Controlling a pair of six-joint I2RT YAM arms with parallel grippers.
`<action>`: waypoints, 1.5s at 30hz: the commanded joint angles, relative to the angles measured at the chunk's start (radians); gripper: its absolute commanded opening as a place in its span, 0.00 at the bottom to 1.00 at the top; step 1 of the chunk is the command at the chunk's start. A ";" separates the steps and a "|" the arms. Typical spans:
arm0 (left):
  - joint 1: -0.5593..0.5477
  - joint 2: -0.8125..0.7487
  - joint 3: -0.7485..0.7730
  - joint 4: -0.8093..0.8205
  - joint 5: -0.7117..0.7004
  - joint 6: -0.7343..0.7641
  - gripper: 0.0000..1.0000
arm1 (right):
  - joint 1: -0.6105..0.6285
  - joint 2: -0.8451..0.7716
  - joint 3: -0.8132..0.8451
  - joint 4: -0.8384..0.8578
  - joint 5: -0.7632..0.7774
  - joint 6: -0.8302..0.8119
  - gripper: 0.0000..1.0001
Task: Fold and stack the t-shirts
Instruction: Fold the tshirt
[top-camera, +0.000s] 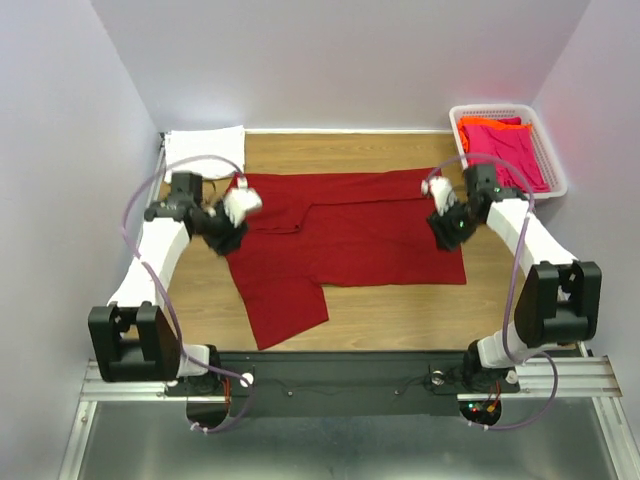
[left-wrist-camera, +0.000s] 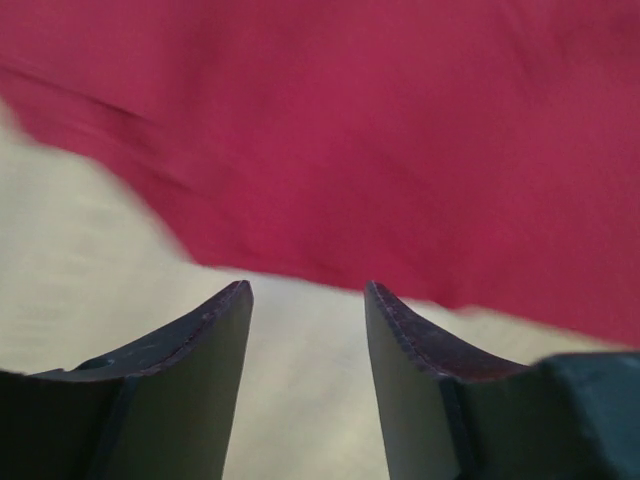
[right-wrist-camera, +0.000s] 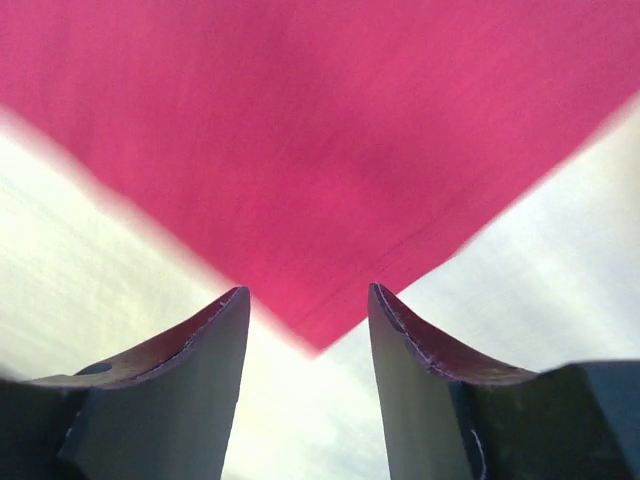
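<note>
- White shirt: folded flat at the far left corner of the table, apart from the red one.
- Left gripper: low over the left edge of the red shirt. In the left wrist view the gripper has its fingers spread with nothing between them. Bare wood lies under the gap, and the shirt's edge runs just ahead of the tips. That view is blurred.
- Red shirt: spread flat across the middle of the table, with its top part folded over. One panel runs toward the near left, ending in a corner almost at the table's edge.
- Right gripper: low at the shirt's right side, near its near-right corner. From the right wrist the gripper is spread apart and holds nothing. A corner of the cloth points into the gap between the tips.
- Basket: at the far right corner. It holds a pink shirt lying over an orange shirt, both loosely bunched.
</note>
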 joint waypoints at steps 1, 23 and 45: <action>-0.071 -0.111 -0.197 -0.094 -0.107 0.129 0.59 | -0.002 -0.115 -0.172 -0.077 0.078 -0.170 0.55; -0.150 -0.166 -0.405 0.047 -0.244 0.042 0.57 | 0.001 -0.185 -0.496 0.260 0.196 -0.258 0.46; -0.271 -0.181 -0.455 0.070 -0.238 0.032 0.56 | 0.001 -0.094 -0.501 0.268 0.209 -0.249 0.01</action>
